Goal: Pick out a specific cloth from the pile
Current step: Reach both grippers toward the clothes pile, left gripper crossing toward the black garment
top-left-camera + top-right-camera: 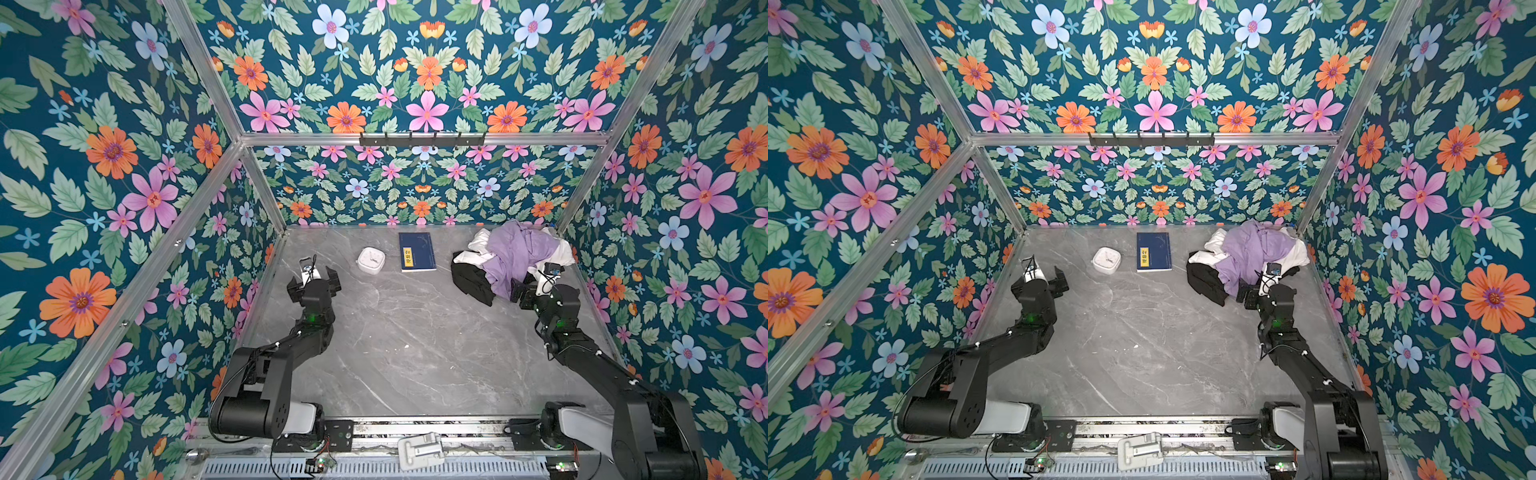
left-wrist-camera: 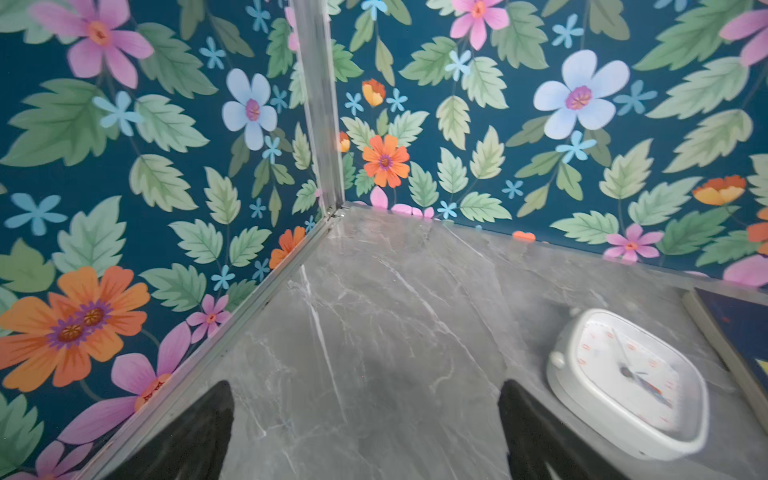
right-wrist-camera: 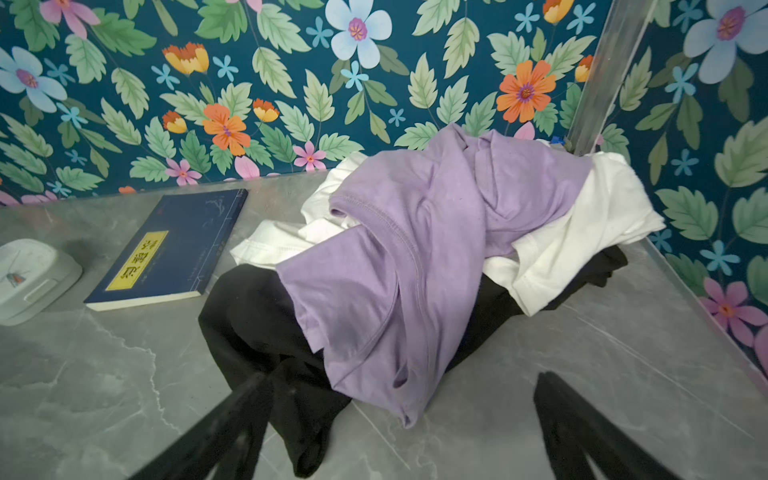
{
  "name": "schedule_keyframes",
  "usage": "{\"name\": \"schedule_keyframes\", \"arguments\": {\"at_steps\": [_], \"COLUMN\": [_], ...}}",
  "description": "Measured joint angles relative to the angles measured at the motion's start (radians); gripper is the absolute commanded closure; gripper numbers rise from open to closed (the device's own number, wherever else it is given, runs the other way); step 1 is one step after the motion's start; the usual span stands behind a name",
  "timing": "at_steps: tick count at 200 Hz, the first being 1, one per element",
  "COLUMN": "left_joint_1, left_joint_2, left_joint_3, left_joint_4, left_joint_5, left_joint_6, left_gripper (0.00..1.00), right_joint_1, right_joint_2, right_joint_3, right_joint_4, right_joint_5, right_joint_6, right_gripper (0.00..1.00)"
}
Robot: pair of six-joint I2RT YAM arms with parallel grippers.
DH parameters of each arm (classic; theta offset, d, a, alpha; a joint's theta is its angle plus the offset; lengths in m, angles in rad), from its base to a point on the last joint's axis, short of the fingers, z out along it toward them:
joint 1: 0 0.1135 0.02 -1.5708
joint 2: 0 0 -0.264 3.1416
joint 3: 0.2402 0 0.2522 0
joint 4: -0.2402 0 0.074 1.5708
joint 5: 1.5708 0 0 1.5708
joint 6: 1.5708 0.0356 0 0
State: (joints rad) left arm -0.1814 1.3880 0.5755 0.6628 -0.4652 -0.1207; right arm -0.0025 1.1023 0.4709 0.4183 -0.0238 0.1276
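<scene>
The pile (image 1: pixel 515 253) (image 1: pixel 1250 253) lies in the back right corner, a lavender garment (image 3: pixel 415 257) on top of a white garment (image 3: pixel 582 232). The cloth (image 1: pixel 473 282) (image 1: pixel 1206 284) (image 3: pixel 257 324) is black and spreads out from under the lavender one at the pile's near left side; most of it is covered. My right gripper (image 1: pixel 525 291) (image 1: pixel 1250 293) (image 3: pixel 403 378) stands open just in front of the pile, its jaws wide on either side of the lavender hem, one finger beside the black fabric's end. My left gripper (image 1: pixel 313 279) (image 1: pixel 1038 279) (image 2: pixel 365 384) is open over bare table at the left.
A blue book (image 1: pixel 417 251) (image 3: pixel 174 249) and a white clock (image 1: pixel 370 260) (image 2: pixel 627 382) lie at the back middle, left of the pile. Floral walls with metal posts close in the table (image 1: pixel 415 340) on three sides; the pile leans against the right back post.
</scene>
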Motion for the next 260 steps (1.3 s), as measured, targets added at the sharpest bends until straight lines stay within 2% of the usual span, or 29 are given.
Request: {"name": "schedule_keyframes", "arguments": {"at_steps": [28,71,107,148,199,260], "left_joint_1": [-0.026,-0.159,-0.231,-0.342,-0.438,-0.506], "left_joint_2": [0.022,0.044,0.108,0.261,0.394,0.564], "left_joint_3": [0.184,0.262,0.32,0.437,0.577,0.745], "left_joint_4": [-0.25,-0.44,-0.455,-0.453,-0.447,-0.447], "left_joint_5": [0.054,0.234,0.389,0.576,0.685,0.787], "left_joint_6": [-0.113,-0.216,-0.304,-0.402,-0.456,-0.537], "left_gripper": [0.0,0.01,0.12,0.14,0.17,0.25], "right_joint_1": [0.005,0.008,0.008,0.009,0.021,0.032], "right_joint_2": [-0.074,-0.09,-0.035,0.091,0.148,0.166], "right_joint_3": [0.041,0.063,0.128,0.219,0.241,0.255], "right_joint_4": [-0.129,-0.242,-0.277,-0.293,-0.296,-0.352], "right_joint_5": [-0.029,-0.102,-0.145,-0.301,-0.386,-0.386], "right_joint_6": [0.092,0.221,0.321,0.423,0.474,0.462], "right_gripper": [0.01,0.01,0.01,0.01,0.01,0.01]}}
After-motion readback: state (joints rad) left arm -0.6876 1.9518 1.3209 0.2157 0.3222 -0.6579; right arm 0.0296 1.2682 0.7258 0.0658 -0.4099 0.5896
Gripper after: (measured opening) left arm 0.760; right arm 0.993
